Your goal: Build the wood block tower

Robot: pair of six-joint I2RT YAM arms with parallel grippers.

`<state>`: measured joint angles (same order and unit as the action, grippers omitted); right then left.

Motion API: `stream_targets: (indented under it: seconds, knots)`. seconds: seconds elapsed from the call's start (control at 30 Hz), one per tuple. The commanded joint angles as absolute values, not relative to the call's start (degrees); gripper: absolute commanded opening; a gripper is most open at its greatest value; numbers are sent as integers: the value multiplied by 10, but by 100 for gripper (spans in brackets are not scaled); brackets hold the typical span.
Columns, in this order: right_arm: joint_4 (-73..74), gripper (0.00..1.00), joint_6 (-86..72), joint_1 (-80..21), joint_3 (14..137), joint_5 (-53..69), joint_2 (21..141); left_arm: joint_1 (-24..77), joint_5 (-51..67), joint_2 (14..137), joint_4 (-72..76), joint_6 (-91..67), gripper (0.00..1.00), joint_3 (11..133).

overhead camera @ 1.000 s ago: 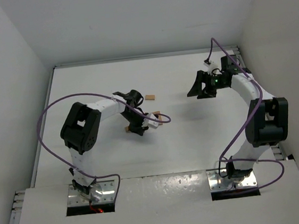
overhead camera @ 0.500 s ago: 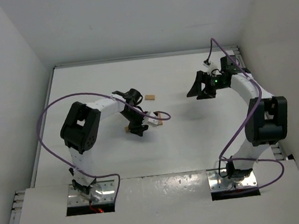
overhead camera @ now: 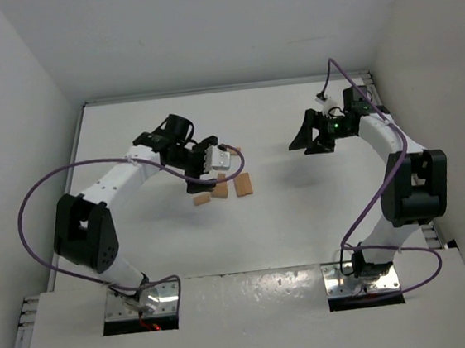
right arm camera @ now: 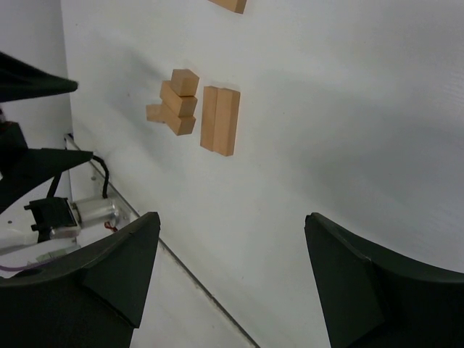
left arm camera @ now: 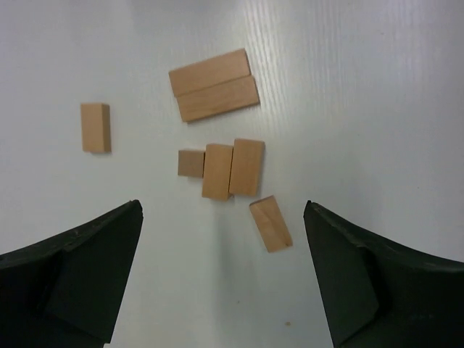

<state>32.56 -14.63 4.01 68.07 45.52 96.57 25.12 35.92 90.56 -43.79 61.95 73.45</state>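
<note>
left fingers (left arm camera: 80, 275): spread wide, pinching nothing, hanging over the wood blocks (left arm camera: 217, 171)
right fingers (right arm camera: 101, 275): spread too, holding nothing, well apart from the blocks, over the right side of the worktop (overhead camera: 303, 216)
tilted block (left arm camera: 270, 223): nearest the left fingers, lying askew, just beside the cluster, not touching it
cluster: small cube (left arm camera: 191, 163) touching two mid blocks that lie side by side
long pair (left arm camera: 214, 94): two long flats pressed together lengthwise, just beyond the cluster
lone block (left arm camera: 95, 127): off to one side, apart from the rest
tower: none standing, by the look of it; all seem flat on the worktop, though a stacked piece in the cluster cannot be ruled out
step in hand: likely choosing and grasping a further block with the left fingers
how to do it well: go for the tilted or the lone block, free on both long sides; turn the wrist to straddle the short width; come straight down, centred, then close gently
base: long pair probably the steadiest footing; better left aligned
risk: wide fingers nudging cluster neighbours; small light blocks likely to skid or tip
right arm: best kept clear until a handover or steadying is needed
</note>
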Motion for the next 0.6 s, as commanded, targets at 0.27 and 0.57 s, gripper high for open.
stream_targets:
  seconds: [0.27, 0.57]
  knots:
    - [323, 83, -139, 44, 701, 464, 961, 246, 275, 1010, -353, 534, 100, 715]
    - [328, 83, -136, 44, 708, 463, 969, 269, 226, 1060, -332, 521, 100, 721]
